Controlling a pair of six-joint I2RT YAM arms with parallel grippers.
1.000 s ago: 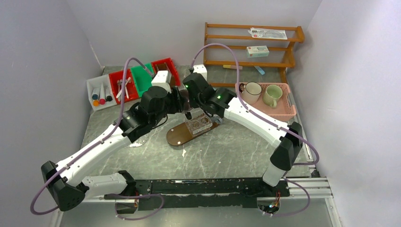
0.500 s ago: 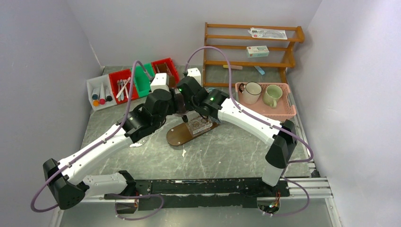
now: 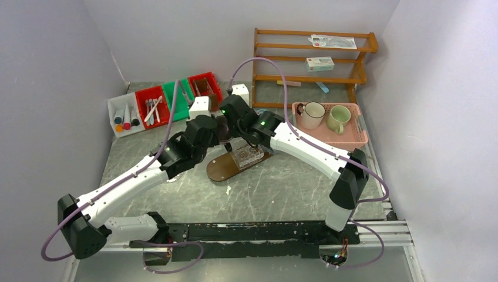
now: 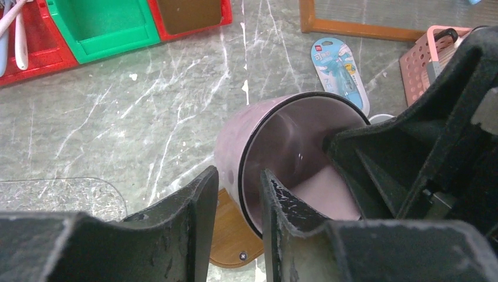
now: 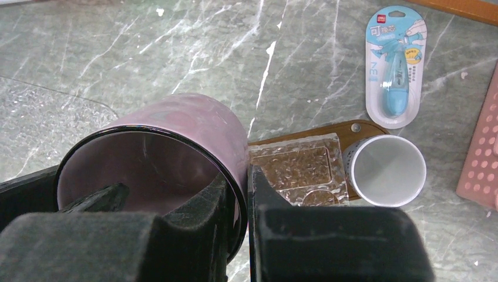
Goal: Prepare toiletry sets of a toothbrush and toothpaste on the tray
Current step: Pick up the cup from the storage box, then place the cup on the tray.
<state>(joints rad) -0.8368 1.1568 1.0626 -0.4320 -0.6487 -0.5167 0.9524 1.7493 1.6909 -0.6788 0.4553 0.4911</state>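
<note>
A mauve mug (image 3: 223, 124) hangs tilted over the left end of the dark wooden tray (image 3: 218, 169). My right gripper (image 5: 238, 176) is shut on the mug (image 5: 176, 129), one finger inside its rim and one outside. My left gripper (image 4: 238, 173) straddles the opposite rim of the mug (image 4: 276, 147). Its jaws are narrow but open, with a thin gap at the inner finger. White toothbrushes (image 3: 154, 108) lie in a red bin. Tubes with coloured caps (image 3: 124, 114) lie in a white bin.
A clear plastic holder (image 5: 293, 167) and a white cup (image 5: 384, 170) stand on the tray (image 5: 358, 130). A blue blister pack (image 5: 393, 64) lies behind it. A pink basket (image 3: 355, 138) with two mugs is at right, with a wooden rack (image 3: 314, 56) behind it. Green and red bins are at back left.
My left gripper has moved in over the mug's rim and its jaws have narrowed around the wall. My right gripper, still holding the mug, has shifted a little left.
</note>
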